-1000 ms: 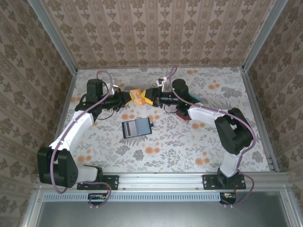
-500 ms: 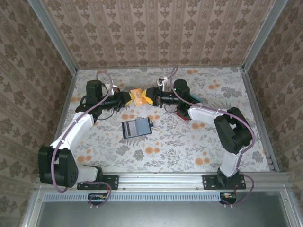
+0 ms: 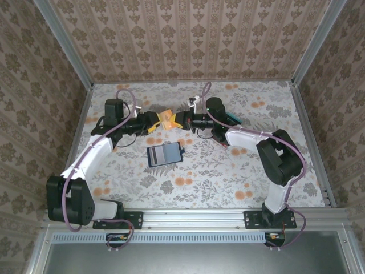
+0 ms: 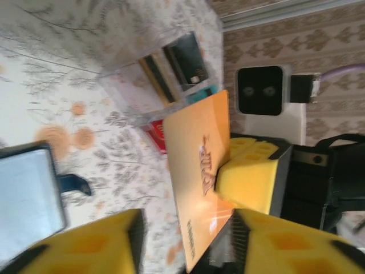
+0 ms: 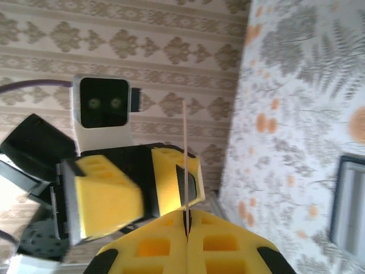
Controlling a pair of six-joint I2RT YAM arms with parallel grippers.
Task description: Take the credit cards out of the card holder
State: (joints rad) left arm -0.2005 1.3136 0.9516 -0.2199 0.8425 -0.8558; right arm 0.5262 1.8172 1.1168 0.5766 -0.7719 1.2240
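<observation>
A tan-orange credit card [image 3: 167, 117] hangs in the air between both grippers at the back of the table. My right gripper [image 3: 180, 119] is shut on it; in the right wrist view the card [image 5: 185, 154] stands edge-on, rising from the closed right gripper [image 5: 186, 220]. My left gripper [image 4: 188, 234] is open, with the card [image 4: 197, 165] between its jaws, leaning by the right-hand finger [image 4: 285, 242]. The card holder [image 3: 164, 154] lies open on the table, in front of the grippers, its grey-blue inside up.
A clear plastic tray [image 4: 154, 74] with compartments stands behind the card, under the right arm, holding a dark card [image 4: 185, 60]; a teal piece [image 4: 201, 94] and a red one [image 4: 154, 134] show beside it. Patterned walls close in the table.
My left gripper has opened and let go of the orange card. My right gripper has closed on it. Both grippers and the card stayed about in place.
</observation>
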